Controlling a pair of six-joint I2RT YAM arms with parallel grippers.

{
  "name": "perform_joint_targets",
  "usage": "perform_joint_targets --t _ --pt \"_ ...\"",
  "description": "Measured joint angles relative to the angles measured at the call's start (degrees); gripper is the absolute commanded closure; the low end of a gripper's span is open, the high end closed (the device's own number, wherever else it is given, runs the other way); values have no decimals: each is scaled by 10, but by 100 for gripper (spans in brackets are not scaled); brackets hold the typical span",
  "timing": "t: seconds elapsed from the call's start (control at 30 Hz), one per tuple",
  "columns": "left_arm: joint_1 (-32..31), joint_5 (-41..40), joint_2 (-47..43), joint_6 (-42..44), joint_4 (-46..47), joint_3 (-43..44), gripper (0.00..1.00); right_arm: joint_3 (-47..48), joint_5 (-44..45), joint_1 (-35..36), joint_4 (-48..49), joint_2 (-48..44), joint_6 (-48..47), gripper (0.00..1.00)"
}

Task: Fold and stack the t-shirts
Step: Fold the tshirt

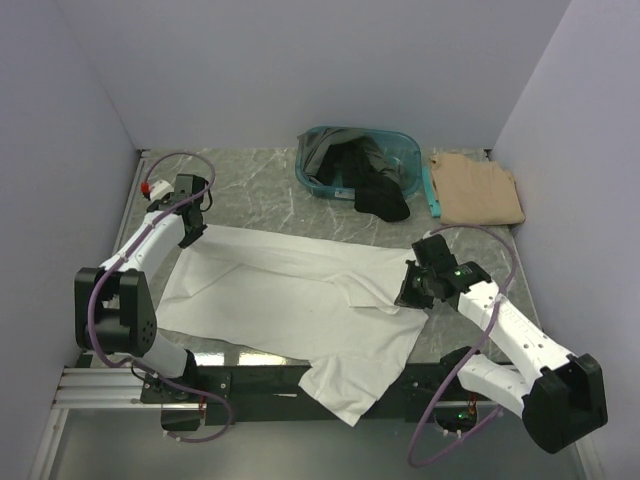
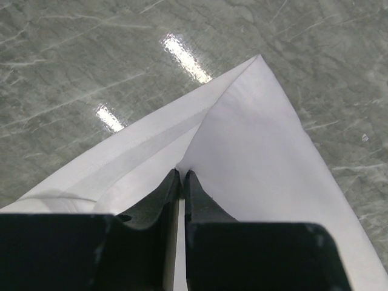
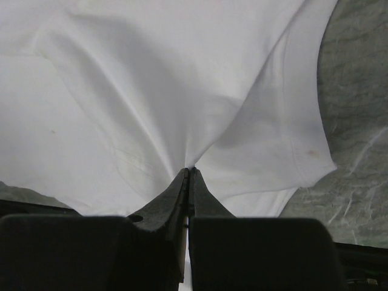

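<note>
from above, the white t-shirt [image 1: 290,290] lies spread across the desk [image 1: 250,190], its near sleeve drooping over the front edge; that hanging part could drag the cloth off if a grip slackens. the tan t-shirt [image 1: 478,190] lies far right, beside the teal basket [image 1: 305,178]. left wrist: the left end effector [image 2: 182,176] is pinched together on a thin corner fold, which might slip free. right wrist: the right end effector [image 3: 189,173] is clamped on a bunched pucker; pulling unevenly would likely fold it crooked.

right gripper [image 3: 188,173] pinching white t-shirt [image 3: 151,91], marble table [image 3: 357,121]
</note>
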Motion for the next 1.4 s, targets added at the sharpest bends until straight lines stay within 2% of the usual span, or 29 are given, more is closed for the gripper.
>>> perform_joint_targets --t 0.07,0.17,0.27,0.3,0.33,0.37,0.4,0.63,0.73,0.9,1.07,1.23,1.4 --pt "1 0 0 -2 1 0 89 -9 0 1 7 13 2 97" --pt "2 0 0 -6 3 -6 82 -19 4 4 20 29 2 96" --pt "3 0 1 -10 2 -13 54 -25 10 4 32 34 2 96" --pt "3 0 3 -10 2 -14 37 -25 14 5 35 35 2 96" --pt "3 0 5 -10 2 -14 31 -25 16 5 39 36 2 96" --pt "3 0 8 -16 2 -14 8 -25 18 6 44 36 1 96" --pt "3 1 8 -12 1 -14 1 -24 19 7 47 36 1 96" --pt "-2 52 -24 -13 21 -25 1 -11 39 8 53 47 -2 97" --pt "-37 75 -71 -9 40 -35 1 7 58 9 57 68 -3 98" --pt "-185 111 -121 13 105 -39 1 42 73 4 82 107 -3 100" --pt "-323 191 -114 49 180 -73 1 95 70 -40 126 167 -10 100" --pt "-423 212 -42 68 209 -64 1 133 68 -83 150 222 -21 100" --pt "-488 216 73 68 202 1 10 148 56 -88 169 265 -30 100"
